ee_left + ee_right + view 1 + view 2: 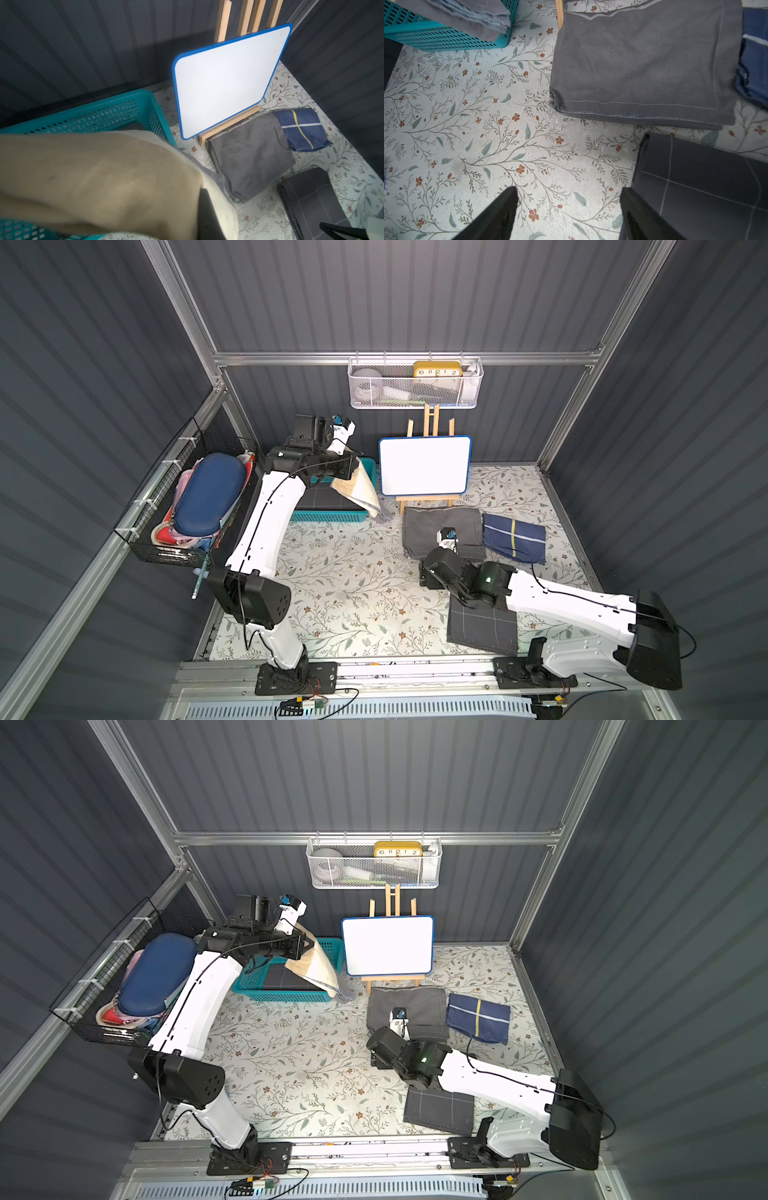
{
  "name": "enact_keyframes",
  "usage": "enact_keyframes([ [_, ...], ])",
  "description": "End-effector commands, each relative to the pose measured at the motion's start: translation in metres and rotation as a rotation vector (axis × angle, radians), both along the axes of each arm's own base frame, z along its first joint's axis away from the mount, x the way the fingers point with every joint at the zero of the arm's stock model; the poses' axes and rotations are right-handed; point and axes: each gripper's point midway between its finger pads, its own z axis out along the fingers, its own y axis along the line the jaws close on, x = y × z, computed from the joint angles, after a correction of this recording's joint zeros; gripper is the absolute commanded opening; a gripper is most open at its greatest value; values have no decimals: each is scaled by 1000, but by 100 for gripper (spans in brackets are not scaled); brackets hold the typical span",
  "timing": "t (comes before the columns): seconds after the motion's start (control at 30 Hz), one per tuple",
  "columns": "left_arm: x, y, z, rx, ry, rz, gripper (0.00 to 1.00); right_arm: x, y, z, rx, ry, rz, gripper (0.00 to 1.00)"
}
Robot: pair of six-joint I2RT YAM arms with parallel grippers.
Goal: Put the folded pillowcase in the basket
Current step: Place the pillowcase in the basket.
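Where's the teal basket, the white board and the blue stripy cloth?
Teal perforated plastic basket [328,516]: in a top view, front wall.
White board with blue rim [424,466]: in a top view, middle of face.
Folded navy cloth with yellow stripe [514,539]: in a top view, on the stripe.

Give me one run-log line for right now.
left gripper: shut on cream pillowcase, hanging over basket rim | right gripper: open, empty, above table | in basket: checked pillowcase
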Motion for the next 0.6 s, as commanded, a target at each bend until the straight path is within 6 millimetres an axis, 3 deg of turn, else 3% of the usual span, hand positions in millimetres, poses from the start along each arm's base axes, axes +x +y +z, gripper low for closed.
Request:
enact_keyframes([
  [0.0,20,7,25,108,-162,-11,0,1,-2,-12,-24,7,-21,83],
  [0.33,42,10,42,281,-397,-93,0,3,3,-18,-40,23,-18,83],
  [0.57,57,15,9,406,-395,-134,0,3,4,-25,-54,37,-21,83],
])
